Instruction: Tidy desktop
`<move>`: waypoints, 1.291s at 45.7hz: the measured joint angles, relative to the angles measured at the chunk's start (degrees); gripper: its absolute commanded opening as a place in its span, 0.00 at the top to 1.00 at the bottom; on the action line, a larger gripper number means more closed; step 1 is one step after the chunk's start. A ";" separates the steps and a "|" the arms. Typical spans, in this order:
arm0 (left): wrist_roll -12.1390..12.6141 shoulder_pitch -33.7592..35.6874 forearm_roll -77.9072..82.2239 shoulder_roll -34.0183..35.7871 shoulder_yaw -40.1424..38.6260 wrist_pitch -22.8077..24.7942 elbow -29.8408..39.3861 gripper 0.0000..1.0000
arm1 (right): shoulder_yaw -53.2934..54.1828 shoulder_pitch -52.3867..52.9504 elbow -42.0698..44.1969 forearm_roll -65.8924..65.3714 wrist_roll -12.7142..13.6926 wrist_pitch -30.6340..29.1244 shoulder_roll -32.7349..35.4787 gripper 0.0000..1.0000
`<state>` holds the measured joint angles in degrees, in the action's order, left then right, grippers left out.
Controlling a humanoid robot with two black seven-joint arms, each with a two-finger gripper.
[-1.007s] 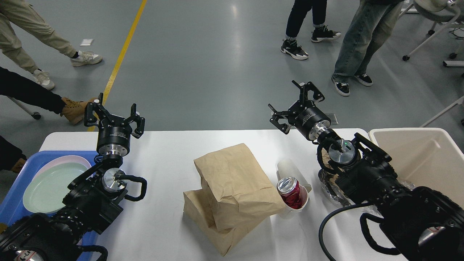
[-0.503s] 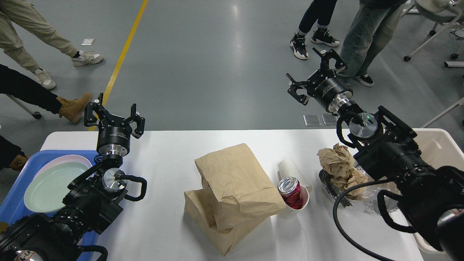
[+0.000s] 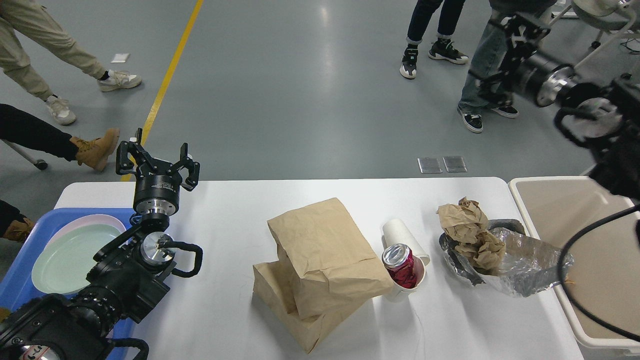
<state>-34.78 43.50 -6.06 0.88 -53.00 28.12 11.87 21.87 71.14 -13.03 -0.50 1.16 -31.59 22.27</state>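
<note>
Across the lower half of the head view, the desktop [image 3: 225,220] stretches wide and white, its far edge meeting grey floor and its rounded far corners showing at left and right. At its left end a blue tray [image 3: 20,280] holds a pale green plate [image 3: 65,257]. The left gripper [image 3: 158,163] hovers over the far-left edge with its fingers spread apart, holding nothing. Bare tabletop lies between this arm and two stacked brown paper bags [image 3: 320,265] at the centre. Just right of the bags, a red can [image 3: 400,265] sits tilted in a white paper cup [image 3: 400,292], with a second white cup [image 3: 400,234] lying just beyond it. Farther right, crumpled brown paper [image 3: 470,232] rests in a crushed foil container [image 3: 525,265] near the right edge. A beige bin [image 3: 600,260] stands just beside that edge. The right gripper [image 3: 505,47] is raised high above the floor at far right, blurred; whether its fingers are apart cannot be told.
</note>
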 measured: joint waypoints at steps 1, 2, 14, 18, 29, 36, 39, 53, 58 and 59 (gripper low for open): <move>0.00 0.00 0.00 0.00 0.00 0.00 0.00 0.04 | -3.84 1.42 -0.10 0.00 0.00 -0.05 1.47 0.00; 0.00 0.00 0.00 0.00 0.00 0.00 0.00 0.04 | -7.15 2.59 -0.17 0.00 0.00 -0.08 2.54 0.00; 0.04 0.00 0.00 0.00 0.00 0.00 0.00 0.04 | -63.58 24.80 -11.00 0.17 -0.02 -0.32 11.42 0.00; 0.05 0.00 0.01 0.00 0.00 0.00 0.00 0.04 | -74.58 31.04 -18.29 -0.07 -0.04 -0.33 11.73 0.00; 0.05 0.00 0.01 0.00 0.00 0.00 0.00 0.04 | -90.81 41.72 -31.43 -1.94 -0.02 -0.97 8.39 0.00; 0.04 0.00 -0.01 0.01 0.00 0.00 0.00 0.04 | -98.76 46.23 -36.87 -2.05 0.07 -4.61 4.57 0.00; 0.04 0.00 0.00 0.00 0.00 0.00 0.00 0.04 | -100.09 46.98 -38.30 -2.04 0.06 -6.78 2.89 0.00; -0.01 0.00 -0.01 -0.01 0.00 0.00 0.00 0.04 | -100.37 50.91 -42.05 -1.88 -0.06 -13.97 -2.42 0.00; -0.01 0.00 -0.01 0.00 0.00 0.00 0.00 0.04 | -100.28 51.57 -42.48 -1.87 -0.09 -14.09 -3.74 0.00; -0.01 0.00 -0.01 0.00 0.00 0.00 0.00 0.04 | -100.27 51.70 -42.50 -1.87 -0.09 -14.10 -3.94 0.00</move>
<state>-34.79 43.51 -6.07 0.87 -53.00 28.13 11.87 -78.40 122.84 -55.53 -2.37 1.07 -45.68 18.34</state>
